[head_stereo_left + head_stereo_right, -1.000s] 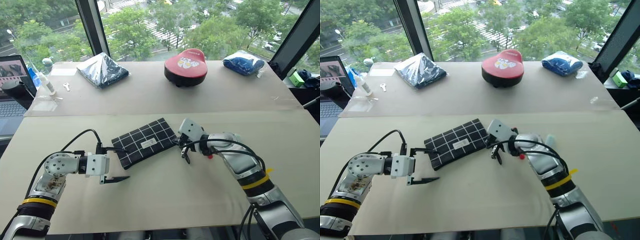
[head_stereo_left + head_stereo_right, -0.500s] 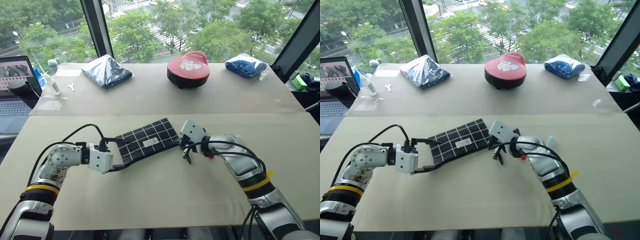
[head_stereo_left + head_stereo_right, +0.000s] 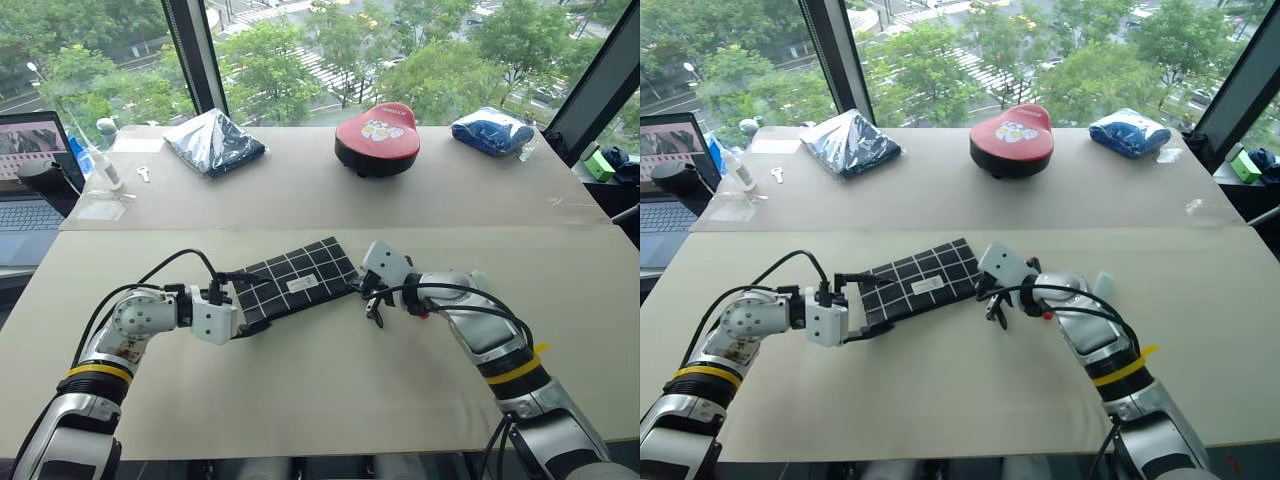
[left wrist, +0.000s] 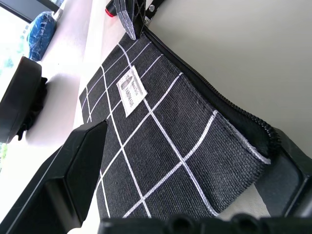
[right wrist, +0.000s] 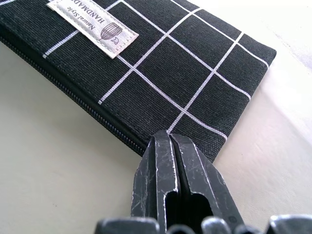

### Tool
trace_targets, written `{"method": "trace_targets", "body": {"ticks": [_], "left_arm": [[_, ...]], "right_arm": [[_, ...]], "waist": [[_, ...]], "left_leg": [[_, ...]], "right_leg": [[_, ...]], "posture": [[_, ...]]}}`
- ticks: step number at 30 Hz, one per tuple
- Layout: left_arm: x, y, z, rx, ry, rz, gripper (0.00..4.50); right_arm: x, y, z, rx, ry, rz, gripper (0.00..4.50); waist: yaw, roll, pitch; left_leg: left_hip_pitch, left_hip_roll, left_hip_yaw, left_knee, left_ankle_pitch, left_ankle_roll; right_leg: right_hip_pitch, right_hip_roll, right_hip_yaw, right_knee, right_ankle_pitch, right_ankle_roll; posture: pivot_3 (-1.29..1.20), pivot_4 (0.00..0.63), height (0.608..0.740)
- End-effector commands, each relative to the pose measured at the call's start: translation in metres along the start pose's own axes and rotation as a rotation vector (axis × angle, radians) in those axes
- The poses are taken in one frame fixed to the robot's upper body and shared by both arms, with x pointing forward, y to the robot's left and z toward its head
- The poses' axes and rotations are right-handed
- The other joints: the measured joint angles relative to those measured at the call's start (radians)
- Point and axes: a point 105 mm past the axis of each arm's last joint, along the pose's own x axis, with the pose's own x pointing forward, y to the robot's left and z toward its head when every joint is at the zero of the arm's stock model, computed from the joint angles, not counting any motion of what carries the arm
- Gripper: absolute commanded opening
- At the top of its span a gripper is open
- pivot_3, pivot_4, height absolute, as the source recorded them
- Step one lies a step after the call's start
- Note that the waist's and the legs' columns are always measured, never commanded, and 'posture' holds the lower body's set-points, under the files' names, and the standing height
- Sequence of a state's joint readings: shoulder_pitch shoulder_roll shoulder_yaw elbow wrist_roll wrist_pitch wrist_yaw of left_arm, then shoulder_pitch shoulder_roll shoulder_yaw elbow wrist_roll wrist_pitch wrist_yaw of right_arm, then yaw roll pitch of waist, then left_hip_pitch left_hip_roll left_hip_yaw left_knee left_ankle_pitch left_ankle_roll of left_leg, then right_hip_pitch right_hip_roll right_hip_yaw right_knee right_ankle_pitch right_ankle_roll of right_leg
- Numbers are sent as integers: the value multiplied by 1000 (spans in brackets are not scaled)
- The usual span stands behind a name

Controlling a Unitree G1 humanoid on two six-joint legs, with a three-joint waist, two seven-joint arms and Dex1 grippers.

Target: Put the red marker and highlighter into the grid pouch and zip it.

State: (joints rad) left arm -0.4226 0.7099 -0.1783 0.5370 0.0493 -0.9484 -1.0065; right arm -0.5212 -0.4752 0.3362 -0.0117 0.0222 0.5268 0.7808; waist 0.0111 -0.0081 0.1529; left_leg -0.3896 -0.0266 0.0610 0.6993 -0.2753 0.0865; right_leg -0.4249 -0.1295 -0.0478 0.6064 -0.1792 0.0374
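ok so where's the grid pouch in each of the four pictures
Left eye view: the grid pouch lies mid-table, between the two grippers.
Right eye view: same spot, slightly left of centre.
Left wrist view: it spreads across the middle, between the open fingers.
Right wrist view: it crosses the upper part, beyond the closed fingers.
Shared landmark: the small white label on the pouch.

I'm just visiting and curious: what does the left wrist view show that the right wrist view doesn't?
Left wrist view: the left gripper with jaws open, straddling one end of the grid pouch, plus the red-topped case and blue bundle farther back. Right wrist view: the right gripper seen from behind, jaws shut, at the pouch's other corner by the zipper. Both show the pouch and its white label.
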Motion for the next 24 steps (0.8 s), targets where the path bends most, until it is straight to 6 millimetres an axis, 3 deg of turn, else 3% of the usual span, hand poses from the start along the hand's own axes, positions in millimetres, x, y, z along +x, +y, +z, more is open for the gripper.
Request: {"method": "trace_targets", "body": {"ticks": [1,6,10,18,21,24], "left_arm": [[1,6,4,21,-22,19,3385],[5,8,10,23,-45,15,1754],[8,10,15,25,-61,11,178],[12,15,16,-77,-70,67,45],[13,16,14,-167,-65,109,0],[15,17,13,-205,-64,153,0]], "right_arm": [[-2,3,-16,44,49,4,0],[-2,2,-17,44,49,0,0],[-2,2,-17,46,49,0,0],[-3,-2,-13,81,22,-30,0],[-8,-11,9,247,-94,-44,779],[-24,-25,27,350,-191,-68,1841]], "waist": [[0,0,0],[0,0,0],[0,0,0],[1,0,0],[-1,0,0],[-1,0,1]], "left_leg": [[0,0,0,0,0,0],[0,0,0,0,0,0],[-1,0,0,0,0,0],[-1,0,0,0,0,1],[-1,0,0,0,0,1],[-4,1,0,0,0,0]], "right_leg": [[0,0,0,0,0,0],[0,0,0,0,0,0],[0,0,0,-1,0,0],[0,0,-1,-3,0,0],[0,0,-1,-3,0,0],[-3,0,-1,-2,0,0]], "posture": [[0,150,740],[0,150,740],[0,150,740],[0,150,740],[0,150,740],[0,150,740]]}}
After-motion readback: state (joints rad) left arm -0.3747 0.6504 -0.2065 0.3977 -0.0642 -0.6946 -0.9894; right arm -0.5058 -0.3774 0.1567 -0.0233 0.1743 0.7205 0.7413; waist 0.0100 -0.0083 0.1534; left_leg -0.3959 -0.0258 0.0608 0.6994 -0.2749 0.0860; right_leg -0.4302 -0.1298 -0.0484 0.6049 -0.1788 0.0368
